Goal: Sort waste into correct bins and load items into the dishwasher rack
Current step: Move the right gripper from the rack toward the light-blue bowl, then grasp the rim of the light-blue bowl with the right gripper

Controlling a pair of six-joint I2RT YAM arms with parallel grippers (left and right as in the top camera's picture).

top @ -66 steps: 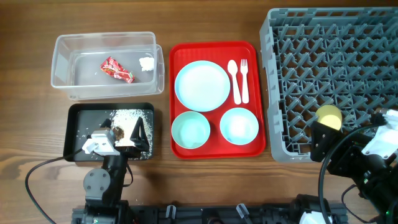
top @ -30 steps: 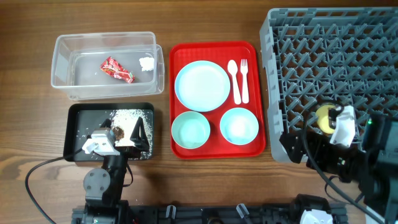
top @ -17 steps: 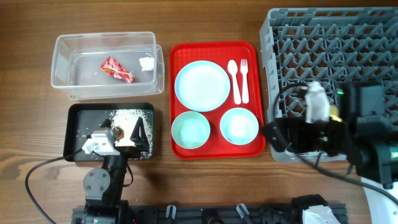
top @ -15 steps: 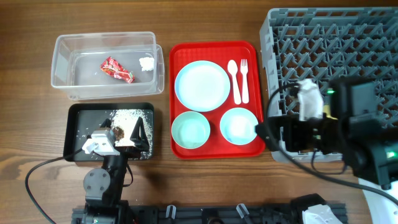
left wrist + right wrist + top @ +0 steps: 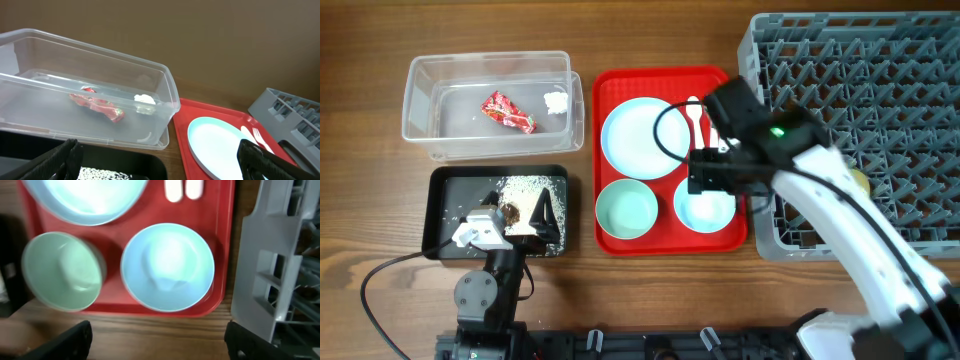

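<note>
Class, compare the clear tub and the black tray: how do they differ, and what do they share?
The clear tub is see-through and deeper; the black tray is opaque and shallower. The tub holds a red wrapper and white tissue; the tray holds scattered rice. Both are rectangular.

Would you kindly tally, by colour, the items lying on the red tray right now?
Pale blue: 2 (plate, bowl)
Pale green: 1 (bowl)
White: 2 (spoon, fork)
Total on the red tray: 5
</note>
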